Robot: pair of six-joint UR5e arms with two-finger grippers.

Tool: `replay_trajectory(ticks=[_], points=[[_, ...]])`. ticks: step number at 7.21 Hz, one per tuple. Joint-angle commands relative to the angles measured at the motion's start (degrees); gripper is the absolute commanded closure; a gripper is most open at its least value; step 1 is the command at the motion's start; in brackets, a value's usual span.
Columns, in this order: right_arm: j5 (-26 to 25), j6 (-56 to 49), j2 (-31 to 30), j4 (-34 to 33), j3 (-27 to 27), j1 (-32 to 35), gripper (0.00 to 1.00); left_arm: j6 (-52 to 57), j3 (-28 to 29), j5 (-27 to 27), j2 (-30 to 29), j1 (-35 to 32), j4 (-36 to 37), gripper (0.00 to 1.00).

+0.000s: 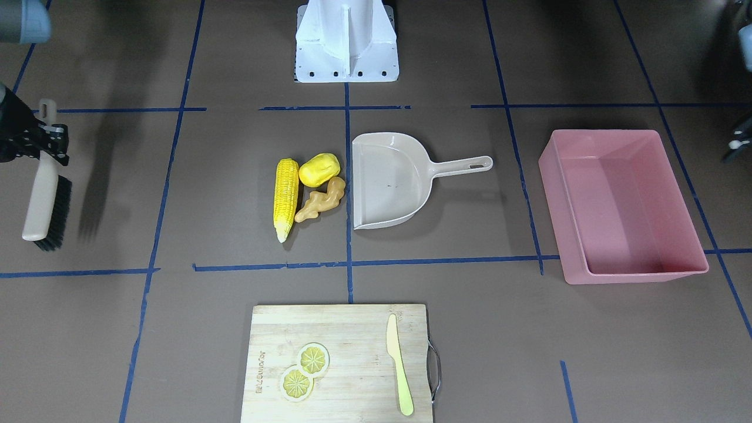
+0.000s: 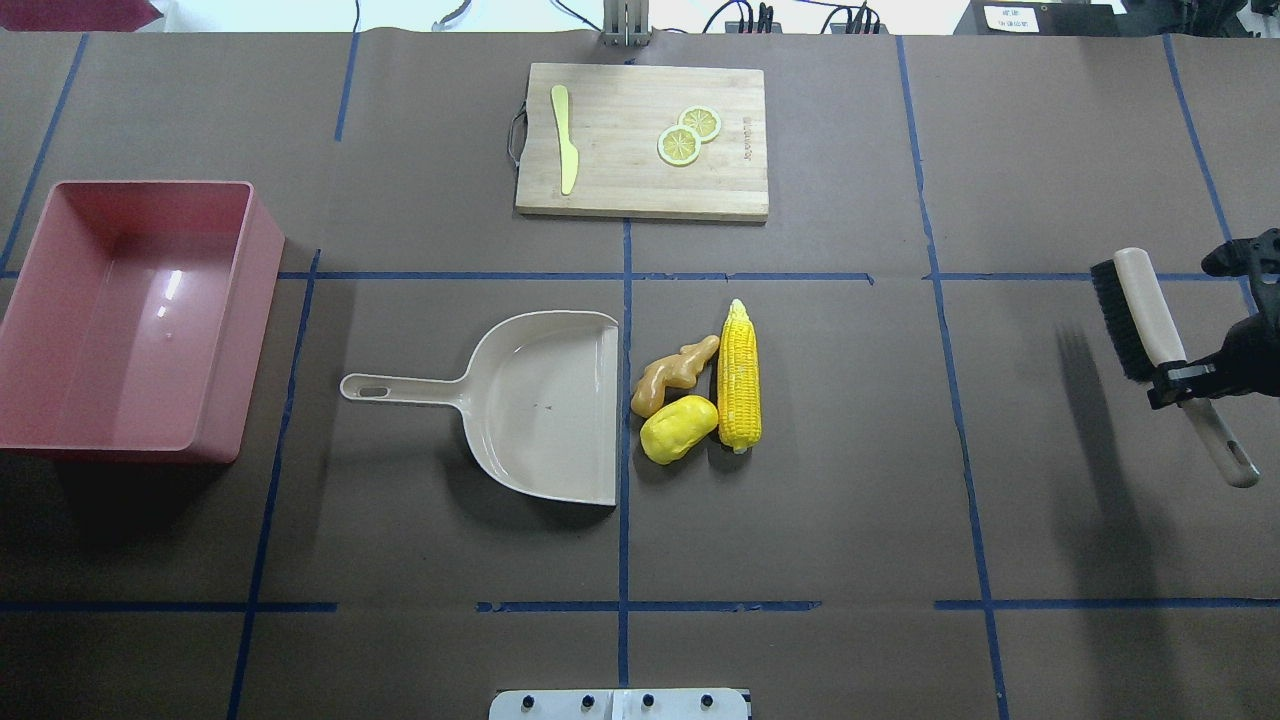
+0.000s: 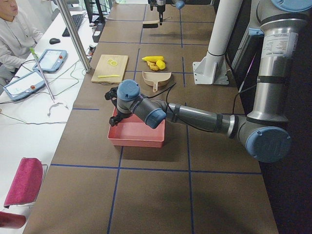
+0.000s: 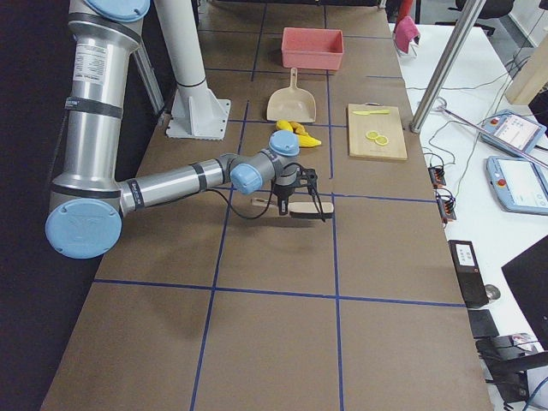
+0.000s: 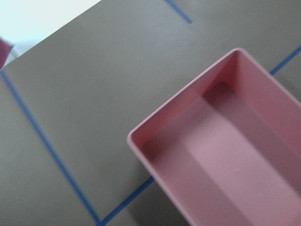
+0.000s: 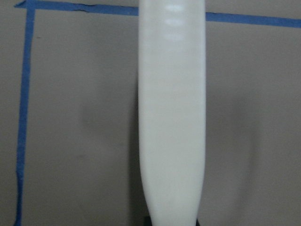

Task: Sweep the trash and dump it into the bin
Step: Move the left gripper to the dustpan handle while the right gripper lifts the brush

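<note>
The trash lies in a group at mid table: a corn cob [image 2: 739, 377], a rounded yellow lump [image 2: 679, 429] and a tan ginger root [image 2: 676, 370]. They lie just off the open mouth of the beige dustpan [image 2: 545, 400]. The pink bin [image 2: 262, 300] stands empty at the far left. My right gripper [image 2: 1190, 385] is shut on the handle of a black-bristled brush [image 2: 1150, 320], held off the table far right of the trash. The handle runs down the middle of the right wrist view [image 6: 171, 117]. My left gripper [image 3: 113, 121] hovers over the bin's end; it is open.
A wooden cutting board [image 2: 640, 190] with two lemon slices [image 2: 688, 135] and a yellow-green knife [image 2: 565, 150] lies at the table's far edge. The robot's white base [image 1: 346, 41] stands at the near edge. An operator [image 3: 14, 34] sits beside the table.
</note>
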Motion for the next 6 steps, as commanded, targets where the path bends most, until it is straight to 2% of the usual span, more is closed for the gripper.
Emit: replay_trajectory(ticks=[1,3,6], points=[[0.0,0.7,1.8,-0.6,0.2,-1.0,1.0,-4.7,0.1,0.1,-6.5,9.2,-4.1,0.0],[-0.1,0.8,1.8,-0.6,0.1,-1.0,1.0,-4.8,-0.8,0.0,-13.2,15.3,-4.0,0.0],[0.0,0.8,1.9,-0.4,0.1,-1.2,1.0,-3.8,-1.0,0.4,-14.7,24.3,-8.9,0.0]])
